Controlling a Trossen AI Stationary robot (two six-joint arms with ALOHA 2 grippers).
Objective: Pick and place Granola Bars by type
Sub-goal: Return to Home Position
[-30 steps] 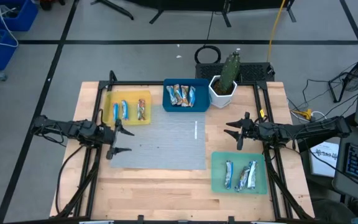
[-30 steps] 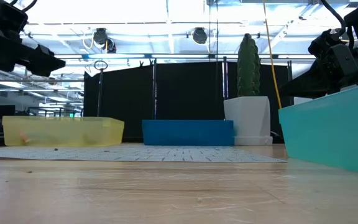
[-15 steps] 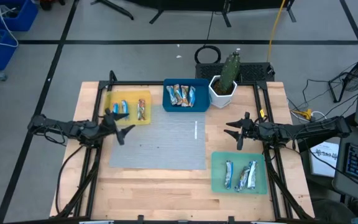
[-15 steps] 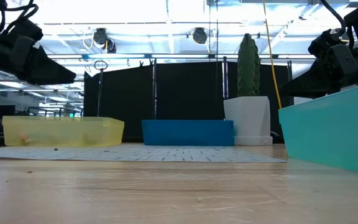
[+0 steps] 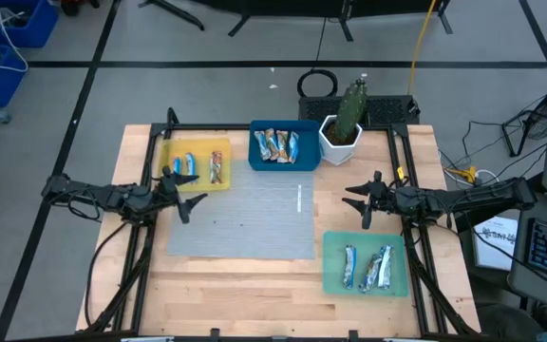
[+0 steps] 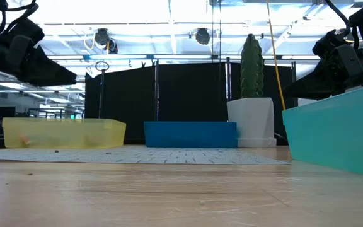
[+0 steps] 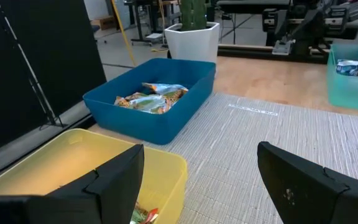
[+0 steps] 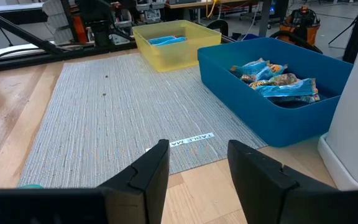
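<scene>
Left gripper hangs empty, fingers spread wide, left of centre in the high view, just below the translucent yellow plastic tray. Right gripper, also spread, sits right of centre. Shiny wrapped granola bars lie in the yellow tray, the rectangular blue plastic tray and the flat teal plastic tray.
</scene>
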